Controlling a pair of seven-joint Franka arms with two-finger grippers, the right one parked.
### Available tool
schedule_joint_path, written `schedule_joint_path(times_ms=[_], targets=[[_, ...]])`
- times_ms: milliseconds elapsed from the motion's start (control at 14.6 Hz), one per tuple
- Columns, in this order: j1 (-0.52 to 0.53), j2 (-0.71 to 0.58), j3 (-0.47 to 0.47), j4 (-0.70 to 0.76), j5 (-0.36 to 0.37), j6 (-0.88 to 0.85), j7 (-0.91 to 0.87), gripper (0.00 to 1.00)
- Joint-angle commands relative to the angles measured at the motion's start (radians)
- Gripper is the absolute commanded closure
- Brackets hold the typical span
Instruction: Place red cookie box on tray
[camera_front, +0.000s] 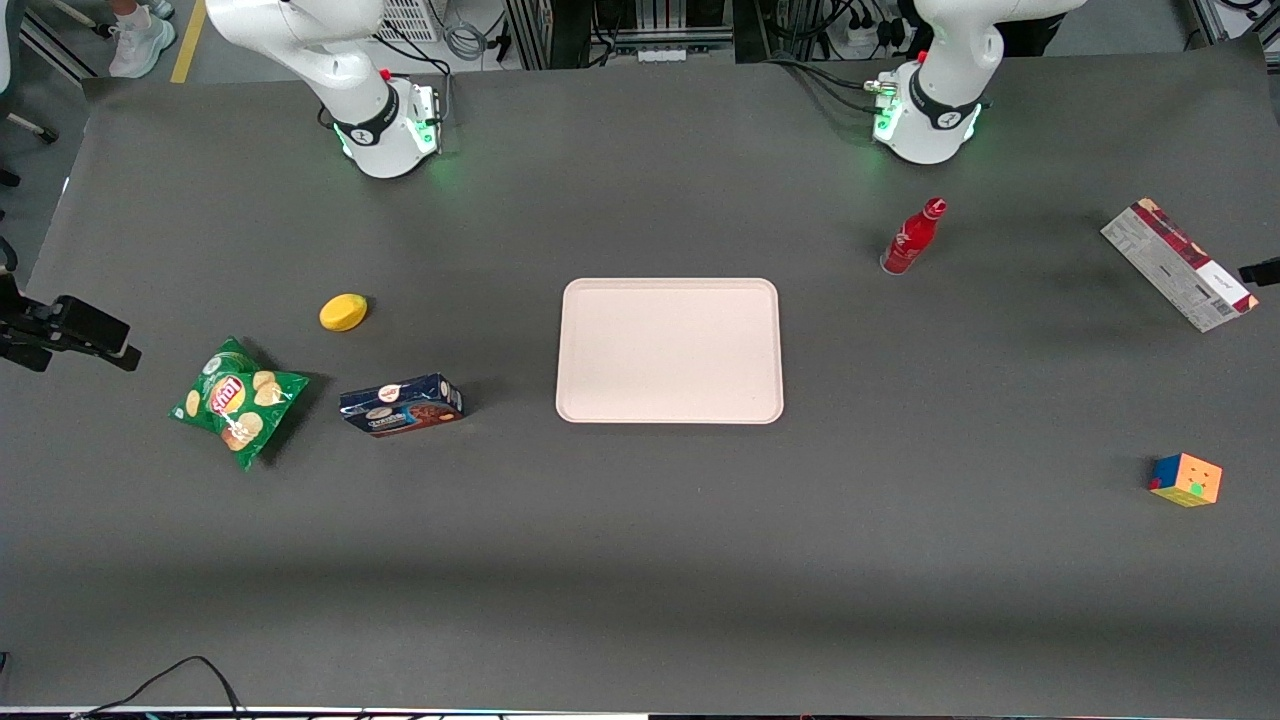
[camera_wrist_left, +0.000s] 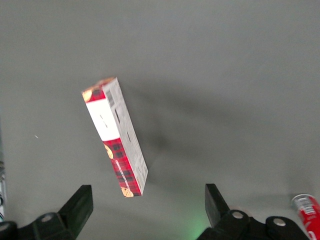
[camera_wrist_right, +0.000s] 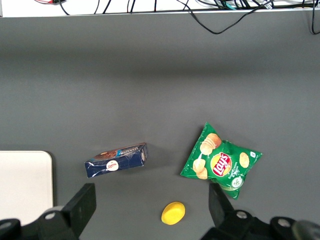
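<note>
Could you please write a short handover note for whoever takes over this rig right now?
Gripper: open, holding nothing, hovering above the red cookie box.
Red cookie box: lying on the table toward the working arm's end, apart from the red bottle, well away from the tray.
Tray: mid-table, nothing on it.
Done: the gripper is positioned over the box, nothing grasped.
Left: descend, grip the box, carry it over, set it on the tray.
</note>
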Motion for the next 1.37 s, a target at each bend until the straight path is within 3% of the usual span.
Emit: schedule_joint_path(times_ms=[0,205,410,546,1093,1298], targets=[[-0.010,-0.136,0.049,-0.254,0.011,0.178,0.013,0.00],[-0.010,-0.161,0.100,-0.373,0.031,0.304,0.018,0.00],[-0.010,-0.160,0.169,-0.474,0.063,0.545,0.175,0.00],[-0.009,-0.155,0.180,-0.529,0.062,0.655,0.183,0.00],[0.048,-0.127,0.200,-0.569,0.046,0.760,0.189,0.00],[0.056,-0.075,0.200,-0.569,-0.023,0.763,0.214,0.00]])
